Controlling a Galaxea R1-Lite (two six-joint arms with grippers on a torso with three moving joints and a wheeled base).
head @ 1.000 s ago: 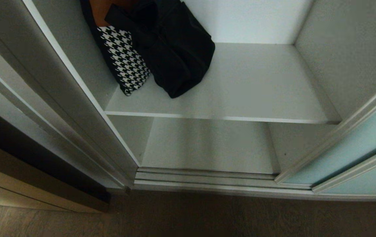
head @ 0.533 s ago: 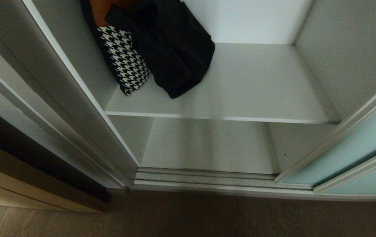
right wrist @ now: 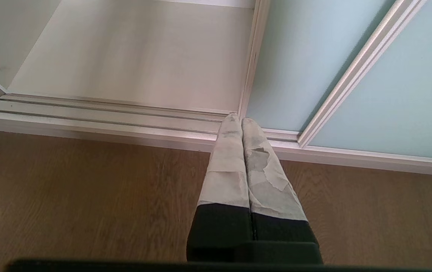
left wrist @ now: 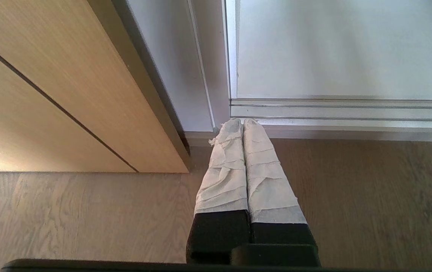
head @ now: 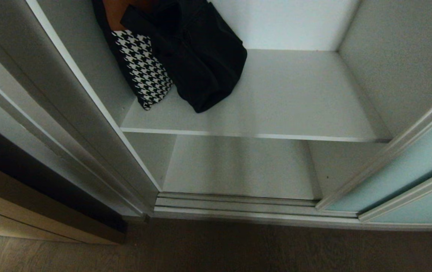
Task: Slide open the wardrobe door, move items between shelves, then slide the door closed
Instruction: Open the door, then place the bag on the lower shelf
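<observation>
The sliding wardrobe door [head: 408, 170] of pale aqua glass in a silver frame stands slid to the right, leaving the bay open; it also shows in the right wrist view as door [right wrist: 287, 56]. A white upper shelf [head: 287, 98] carries a black bag [head: 197, 56] and a houndstooth item [head: 144, 68] at its back left. The lower shelf [head: 238, 166] is bare. My left gripper [left wrist: 242, 121] is shut and empty, low over the floor near the wardrobe's left corner. My right gripper [right wrist: 240, 119] is shut and empty, pointing at the door's leading edge.
A ribbed silver floor track [head: 238, 206] runs along the wardrobe's front. A wooden cabinet [left wrist: 49, 94] stands to the left of the wardrobe. Brown wood floor [head: 238, 249] lies in front. A second aqua panel [right wrist: 401, 98] sits in front of the first on the right.
</observation>
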